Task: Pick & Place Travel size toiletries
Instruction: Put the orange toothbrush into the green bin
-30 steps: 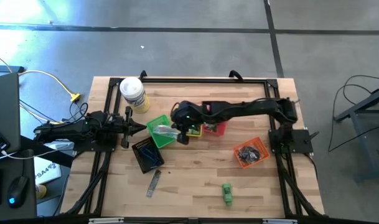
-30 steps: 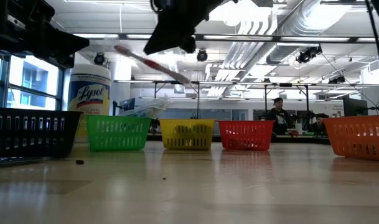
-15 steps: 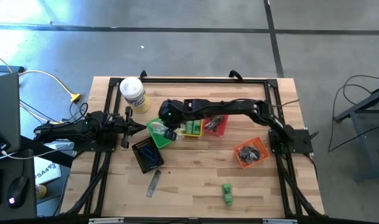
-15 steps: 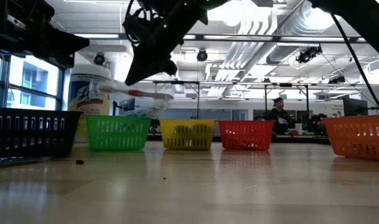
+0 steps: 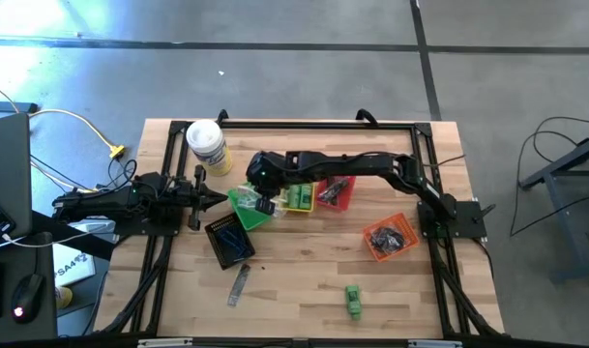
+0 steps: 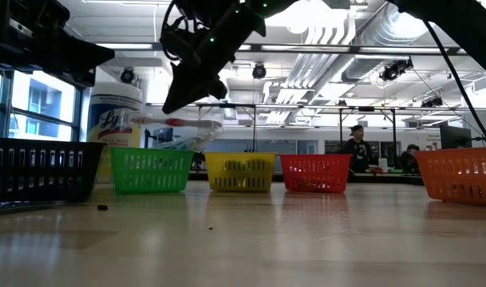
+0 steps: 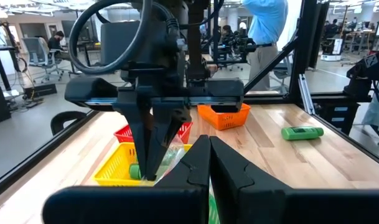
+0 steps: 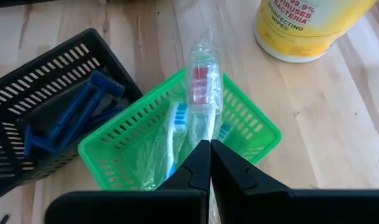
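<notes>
Right gripper is pinching your wrapped toothbrush directly above the green basket, its length pointing away toward the canister.

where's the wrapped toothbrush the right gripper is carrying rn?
Right wrist view: the wrapped toothbrush is pinched in the right gripper, hanging above the green basket, which sits between the black basket and the white canister.
</notes>
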`<state>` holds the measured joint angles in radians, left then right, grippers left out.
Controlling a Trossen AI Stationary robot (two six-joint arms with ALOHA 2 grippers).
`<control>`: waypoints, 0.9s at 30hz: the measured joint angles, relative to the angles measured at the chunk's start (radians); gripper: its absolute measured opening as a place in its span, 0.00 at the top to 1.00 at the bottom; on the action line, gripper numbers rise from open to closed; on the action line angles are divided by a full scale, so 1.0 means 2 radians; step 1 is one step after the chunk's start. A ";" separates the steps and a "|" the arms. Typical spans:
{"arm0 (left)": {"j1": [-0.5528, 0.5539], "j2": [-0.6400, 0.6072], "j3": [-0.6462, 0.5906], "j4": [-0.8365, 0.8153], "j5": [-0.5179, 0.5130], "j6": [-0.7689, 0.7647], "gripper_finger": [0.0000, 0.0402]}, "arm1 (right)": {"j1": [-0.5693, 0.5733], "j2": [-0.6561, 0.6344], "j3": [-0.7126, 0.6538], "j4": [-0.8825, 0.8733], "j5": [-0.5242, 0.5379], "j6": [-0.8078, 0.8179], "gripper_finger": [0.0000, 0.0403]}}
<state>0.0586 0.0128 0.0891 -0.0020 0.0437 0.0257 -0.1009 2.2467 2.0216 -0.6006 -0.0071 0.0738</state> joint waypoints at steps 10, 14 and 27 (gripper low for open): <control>0.000 0.000 0.000 0.000 0.000 -0.002 1.00 | 0.000 0.009 0.000 -0.001 -0.012 -0.015 1.00; 0.000 0.000 0.000 0.000 0.000 -0.002 1.00 | 0.000 0.014 0.000 0.007 -0.012 -0.023 1.00; 0.000 0.000 0.000 0.000 0.000 -0.004 1.00 | -0.003 0.033 0.000 0.019 -0.018 -0.022 1.00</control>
<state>0.0586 0.0128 0.0891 -0.0021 0.0441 0.0181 -0.1074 2.3127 2.0209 -0.5625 -0.0427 0.0295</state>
